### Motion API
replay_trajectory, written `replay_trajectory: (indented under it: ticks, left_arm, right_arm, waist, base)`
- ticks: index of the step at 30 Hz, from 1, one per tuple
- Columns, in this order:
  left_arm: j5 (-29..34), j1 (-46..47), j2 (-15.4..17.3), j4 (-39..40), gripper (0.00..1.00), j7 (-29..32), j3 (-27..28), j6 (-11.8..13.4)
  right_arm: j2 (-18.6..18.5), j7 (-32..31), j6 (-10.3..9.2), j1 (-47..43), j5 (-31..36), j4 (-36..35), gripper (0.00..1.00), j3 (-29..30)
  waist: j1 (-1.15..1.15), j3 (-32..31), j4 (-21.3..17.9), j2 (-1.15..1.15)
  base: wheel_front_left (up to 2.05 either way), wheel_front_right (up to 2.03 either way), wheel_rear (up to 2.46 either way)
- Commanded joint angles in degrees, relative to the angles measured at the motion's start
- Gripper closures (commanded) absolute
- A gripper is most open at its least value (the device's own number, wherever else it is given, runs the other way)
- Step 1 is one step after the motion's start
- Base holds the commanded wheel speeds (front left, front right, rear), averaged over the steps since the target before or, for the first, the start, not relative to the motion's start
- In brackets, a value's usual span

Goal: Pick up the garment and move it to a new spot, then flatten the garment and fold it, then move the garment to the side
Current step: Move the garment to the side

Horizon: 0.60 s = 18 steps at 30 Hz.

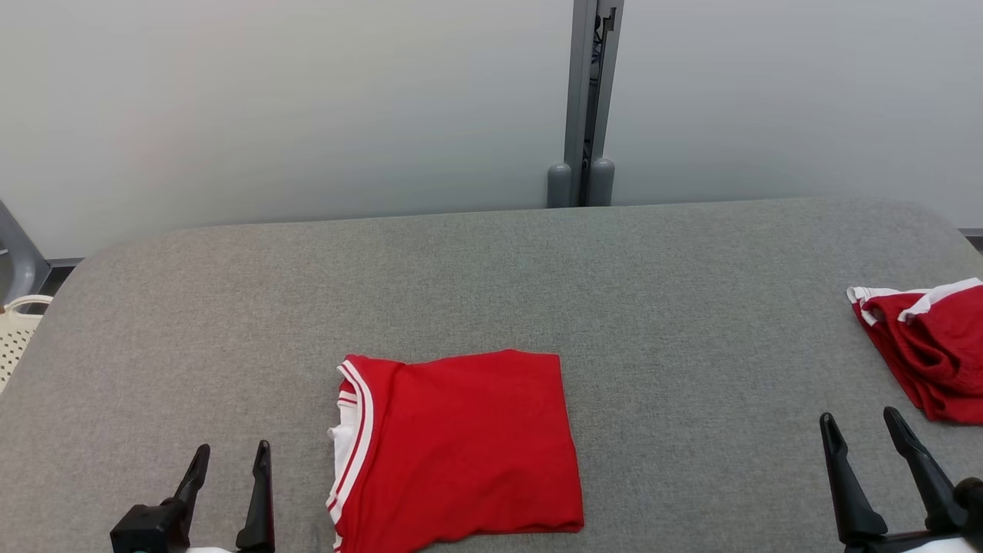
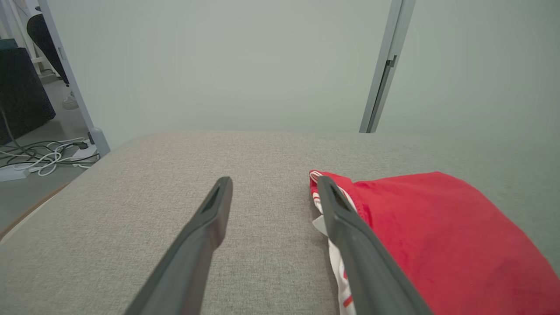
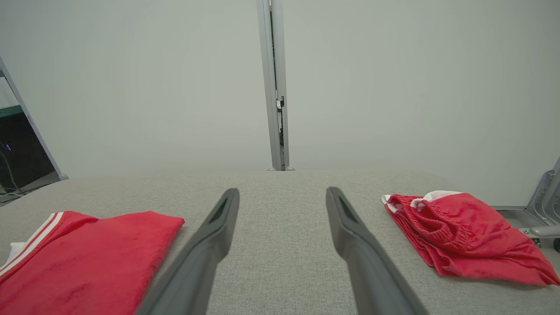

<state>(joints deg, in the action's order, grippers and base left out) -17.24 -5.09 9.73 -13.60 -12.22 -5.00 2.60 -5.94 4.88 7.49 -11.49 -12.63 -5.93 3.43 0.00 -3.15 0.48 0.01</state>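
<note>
A red garment [image 1: 461, 445] with white-striped trim lies folded into a neat rectangle on the grey table [image 1: 491, 276], near its front edge. It shows again in the left wrist view [image 2: 437, 236] and the right wrist view [image 3: 83, 258]. My left gripper [image 1: 230, 461] stands open just left of the garment, nothing between its fingers [image 2: 210, 218]. Far to the right, my right gripper [image 1: 864, 430] is open too, its fingers [image 3: 345, 218] over bare table between the folded garment and a second red piece.
A second red-and-white garment [image 1: 929, 346] lies bunched at the table's right edge, also in the right wrist view [image 3: 463, 236]. A cream perforated basket [image 1: 19, 330] sits off the table's left edge. A pale wall with a grey post [image 1: 587, 100] stands behind. Cables [image 2: 43, 157] lie on the floor.
</note>
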Motion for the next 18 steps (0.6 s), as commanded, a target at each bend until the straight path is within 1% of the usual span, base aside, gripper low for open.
replay_trajectory:
  ticks: [1,6,10,12,15,16,18]
  left_arm:
    - [-0.4,0.8,0.2,-0.1,0.00,-0.3,-0.1,0.4]
    - [-0.4,1.5,0.1,-0.2,0.00,-0.6,-0.5,0.4]
    - [0.1,3.4,-0.1,0.1,0.00,-0.6,-1.4,0.0]
    - [0.4,4.7,-0.5,0.2,0.00,-0.8,-2.1,-0.2]
    - [0.6,6.6,-1.1,0.5,0.00,-1.2,-2.7,-0.5]
    - [0.6,6.6,-1.1,0.5,0.00,-1.2,-2.7,-0.5]
    - [0.5,7.5,-1.6,0.6,0.00,-1.5,-2.9,-0.5]
  right_arm:
    - [-0.4,-0.4,0.02,-0.7,-0.1,-0.2,0.00,0.2]
    - [-0.8,-0.7,0.02,-0.3,-0.2,-0.3,0.00,0.6]
    - [-1.5,-1.0,0.02,1.0,-0.7,0.3,0.00,0.6]
    - [-2.0,-1.3,0.02,1.8,-1.3,1.1,0.00,-0.2]
    - [-3.1,-1.8,0.02,4.2,-2.5,3.1,0.00,-2.7]
    - [-3.1,-1.8,0.02,4.2,-2.5,3.1,0.00,-2.7]
    - [-3.9,-1.9,0.02,6.0,-3.6,5.3,0.00,-5.1]
  waist:
    - [0.00,0.0,0.0,-0.01]
    - [0.00,0.2,0.6,-0.01]
    - [0.00,1.7,2.5,-0.01]
    - [0.00,2.9,3.9,-0.01]
    - [0.00,5.2,5.8,-0.01]
    - [0.00,5.2,5.8,-0.01]
    - [0.00,6.7,7.2,-0.01]
  base:
    - [0.00,0.00,0.00]
    - [0.00,0.00,0.00]
    - [0.00,0.00,0.00]
    - [0.00,0.00,0.00]
    - [0.00,0.00,0.00]
    - [0.00,0.00,0.00]
    - [0.00,0.00,0.00]
